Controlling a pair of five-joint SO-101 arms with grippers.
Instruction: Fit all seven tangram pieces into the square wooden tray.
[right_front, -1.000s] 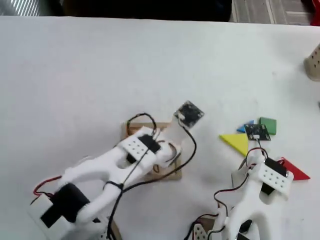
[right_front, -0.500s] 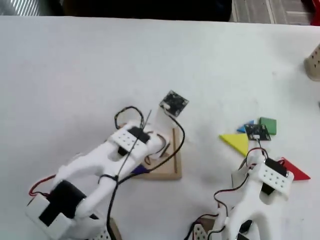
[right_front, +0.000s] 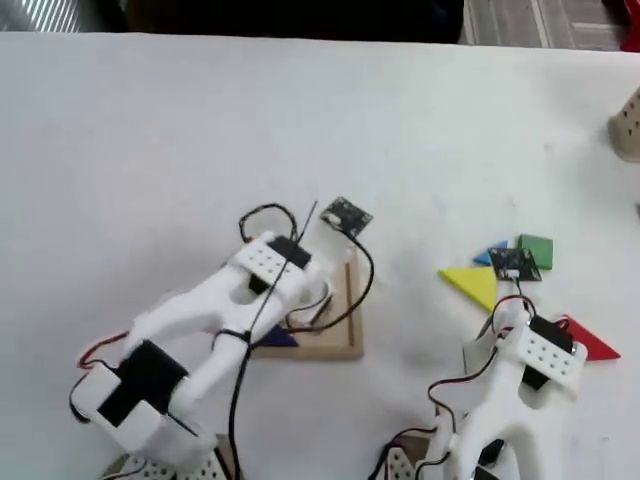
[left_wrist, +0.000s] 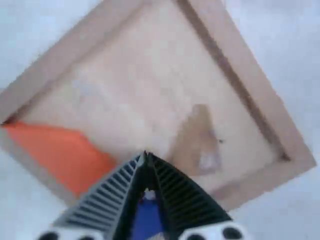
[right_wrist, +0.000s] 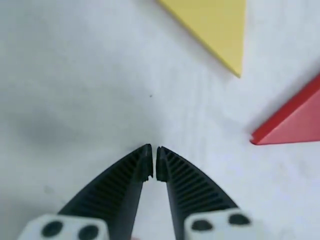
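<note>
Well, the white table (right_front: 150, 130) is my workspace, and I place everything into the square wooden tray (right_front: 325, 350). My left arm (right_front: 220, 310) lies across the tray and covers most of its floor. My right arm (right_front: 520, 380) stands well apart from the tray, on its own side.

The left gripper (left_wrist: 146, 160) hangs just above the tray floor with its fingertips pressed together and nothing between them. Blue shows through the gap behind the tips. I take that for a piece lying underneath, not one being held. The right gripper (right_wrist: 154, 164) is all but closed and has hold of nothing. It sits over bare table, probably parked clear of the tray so the left arm has room.

Inside the tray, an orange piece (left_wrist: 60, 150) sits tight in one corner. A violet-blue piece (right_front: 280, 339) lies along the rim nearest the arm bases. Placed like that, their straight edges seat against the wood.

Far from the tray, beside the right arm, the loose pieces wait together within its reach: the yellow triangle (right_front: 472, 283), the red triangle (right_front: 592, 342), the green square (right_front: 537, 250) and a small blue piece (right_front: 493, 255). By my reckoning the job is under halfway.
</note>
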